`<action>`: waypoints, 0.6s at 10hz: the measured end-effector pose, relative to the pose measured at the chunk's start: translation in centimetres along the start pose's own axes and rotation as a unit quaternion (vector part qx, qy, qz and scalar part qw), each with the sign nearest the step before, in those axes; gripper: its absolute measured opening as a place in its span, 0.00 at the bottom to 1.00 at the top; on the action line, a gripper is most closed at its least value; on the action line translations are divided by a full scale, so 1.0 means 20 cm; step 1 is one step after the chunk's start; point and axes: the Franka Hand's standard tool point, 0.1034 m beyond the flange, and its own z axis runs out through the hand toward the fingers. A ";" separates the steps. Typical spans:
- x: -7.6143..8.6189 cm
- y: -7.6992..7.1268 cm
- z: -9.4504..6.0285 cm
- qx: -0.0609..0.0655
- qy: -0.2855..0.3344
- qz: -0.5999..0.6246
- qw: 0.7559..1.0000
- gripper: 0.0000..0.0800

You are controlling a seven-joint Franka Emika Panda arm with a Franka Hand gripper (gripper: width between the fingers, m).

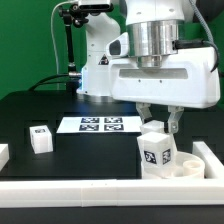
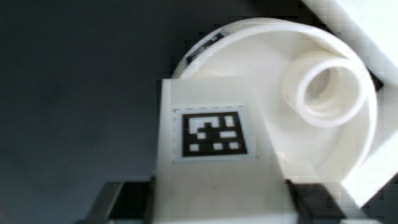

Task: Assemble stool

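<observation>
My gripper is shut on a white block leg with a black-and-white tag, holding it upright over the round white seat disc at the exterior view's right, near the front. In the wrist view the leg fills the middle between my two black fingers, and its far end lies against the seat disc, which shows a round socket hole. A second tagged leg lies alone on the black table at the exterior view's left. Another white piece peeks in at the left edge.
The marker board lies flat on the black table behind the parts. A long white rail runs along the table's front edge and turns up at the right. A dark stand rises at the back.
</observation>
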 end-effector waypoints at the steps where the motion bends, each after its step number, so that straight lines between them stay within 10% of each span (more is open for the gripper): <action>1: -0.02 0.00 0.00 0.003 -0.004 0.035 0.999 0.43; 6: -0.09 -0.03 0.01 0.014 -0.021 0.255 0.967 0.43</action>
